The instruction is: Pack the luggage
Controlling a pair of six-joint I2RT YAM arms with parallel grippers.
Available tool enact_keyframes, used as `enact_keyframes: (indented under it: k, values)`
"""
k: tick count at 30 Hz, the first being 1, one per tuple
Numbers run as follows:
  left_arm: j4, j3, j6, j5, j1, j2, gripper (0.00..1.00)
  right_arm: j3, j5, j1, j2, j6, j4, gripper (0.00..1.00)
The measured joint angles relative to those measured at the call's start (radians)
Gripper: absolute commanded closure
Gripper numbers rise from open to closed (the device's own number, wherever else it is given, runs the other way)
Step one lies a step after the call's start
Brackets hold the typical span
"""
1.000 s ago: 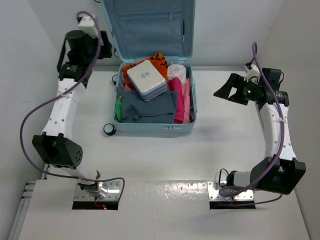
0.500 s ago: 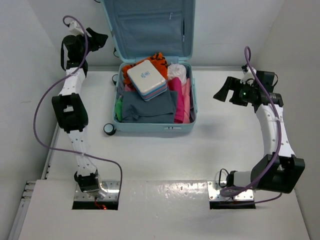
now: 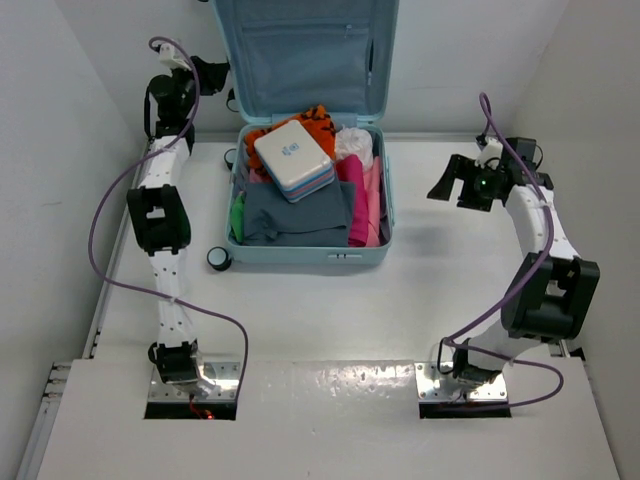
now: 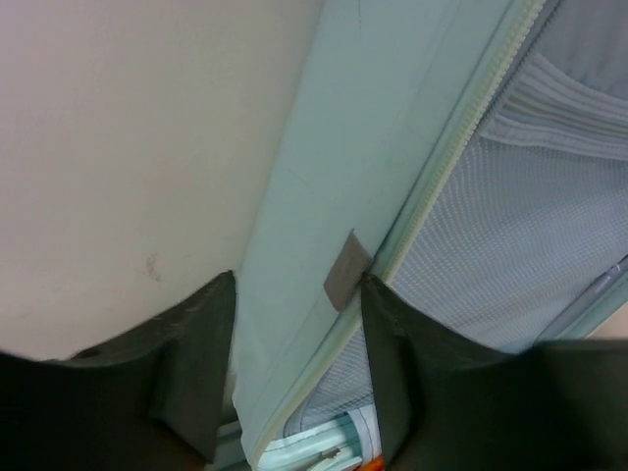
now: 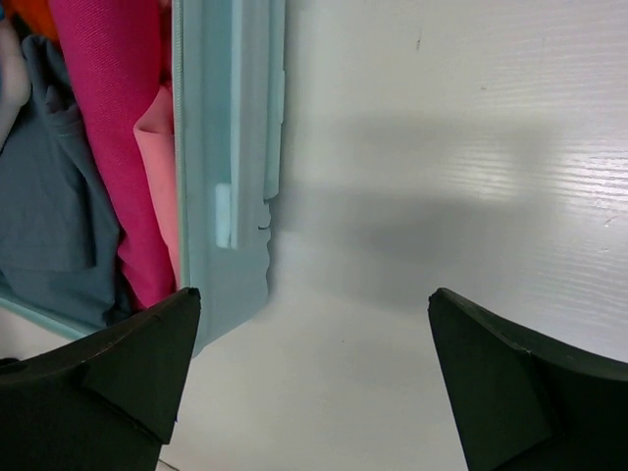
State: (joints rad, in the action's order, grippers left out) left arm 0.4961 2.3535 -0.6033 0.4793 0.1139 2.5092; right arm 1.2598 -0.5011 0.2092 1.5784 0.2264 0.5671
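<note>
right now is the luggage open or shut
Open: the lid of the luggage stands raised at the back; clothes and a box lie exposed inside.

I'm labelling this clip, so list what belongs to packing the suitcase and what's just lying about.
For the job:
- suitcase, open, lid upright
- clothes inside it
- white-and-blue box on top of the clothes
- left jaws, straddling the lid's edge
- right jaws, open, to the right of the suitcase

Just there:
- table
- metal base plates
- wall
</note>
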Motion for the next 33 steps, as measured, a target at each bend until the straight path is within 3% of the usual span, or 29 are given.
enact_keyframes:
  k: [2,7,10,14,21,29,32,33]
  values:
    - [0.01,-0.006,0.0,0.005,-0.002,0.0,0.55,0.002,0.0,0.006,0.003,0.0,-0.003,0.03]
    - [0.032,-0.084,0.012,0.011,-0.006,-0.05,0.58,0.005,-0.001,0.01,0.009,0.0,-0.017,0.03]
    - [0.037,-0.176,0.036,0.024,-0.025,-0.116,0.53,0.005,-0.004,0.01,0.01,0.001,-0.02,0.03]
    - [0.026,-0.182,0.072,0.019,-0.065,-0.152,0.41,0.005,-0.01,0.011,0.01,0.001,-0.021,0.03]
    - [-0.027,-0.166,0.154,-0.09,-0.085,-0.164,0.39,-0.013,-0.025,0.018,0.009,0.003,-0.029,0.03]
    - [-0.09,-0.016,0.338,-0.324,-0.153,-0.13,0.38,-0.019,-0.031,0.019,0.009,0.013,-0.04,0.03]
    - [-0.068,0.043,0.423,-0.398,-0.168,-0.082,0.45,-0.019,-0.034,0.019,0.011,0.02,-0.043,0.03]
    - [-0.05,0.055,0.443,-0.423,-0.171,-0.066,0.54,-0.018,-0.035,0.019,0.015,0.022,-0.043,0.03]
